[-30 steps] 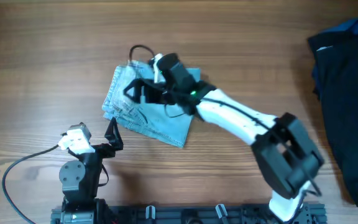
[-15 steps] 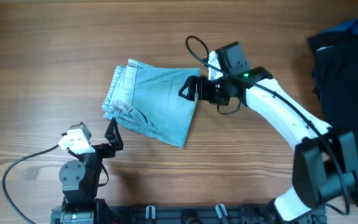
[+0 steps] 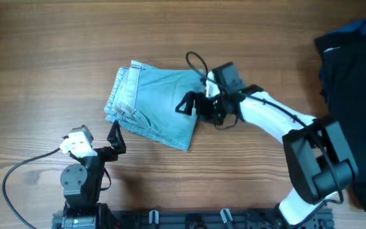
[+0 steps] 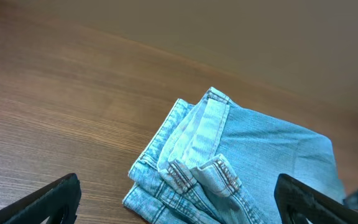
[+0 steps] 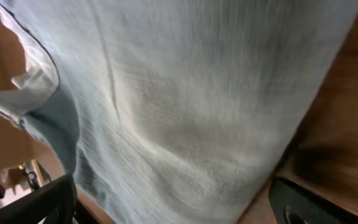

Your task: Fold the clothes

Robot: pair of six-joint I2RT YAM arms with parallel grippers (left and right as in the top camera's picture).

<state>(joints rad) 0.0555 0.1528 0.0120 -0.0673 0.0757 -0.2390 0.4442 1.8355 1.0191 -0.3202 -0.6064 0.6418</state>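
Denim [image 3: 151, 105] lies folded near the middle of the wooden surface [image 3: 43, 51] in the overhead view, with its waistband to the left. We see the right tool [image 3: 192, 107] over the denim's right edge, its fingers spread. The left tool [image 3: 115, 138] sits just below the denim's lower left corner, apart from it. A dark cloth [image 3: 351, 95] is heaped at the far right, well apart from the denim.

From the left wrist we see the denim [image 4: 253, 155] ahead, its stacked waistband layers facing us. The left tool [image 4: 176, 196] stands wide with nothing between its fingers.

From the right wrist, denim [image 5: 185, 106] fills nearly the whole view, with a strip of surface [image 5: 353, 112] on the right. The right tool [image 5: 176, 202] is wide. We cannot tell whether it touches the fabric.
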